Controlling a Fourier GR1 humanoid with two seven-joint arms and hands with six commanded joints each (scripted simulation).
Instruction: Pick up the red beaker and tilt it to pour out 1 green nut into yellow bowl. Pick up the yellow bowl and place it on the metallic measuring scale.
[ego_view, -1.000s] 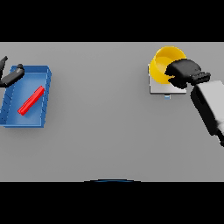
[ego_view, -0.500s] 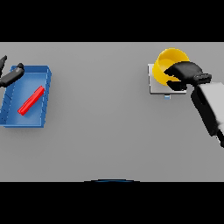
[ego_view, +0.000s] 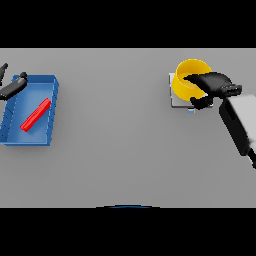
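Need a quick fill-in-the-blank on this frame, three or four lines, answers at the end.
1. The yellow bowl sits on the metallic ____.
2. The red beaker lies inside the ____ tray.
3. The hand at the bowl's rim is the robot's ____ hand.
4. The left hand shows at the tray's far ____ corner.

Missing words: scale; blue; right; left

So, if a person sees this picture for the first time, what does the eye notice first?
First the yellow bowl at the far right, sitting on the metallic scale, with the right hand curled over its rim. Next the blue tray at the left, with a red beaker lying tilted inside it. The left hand shows at the tray's far left corner.
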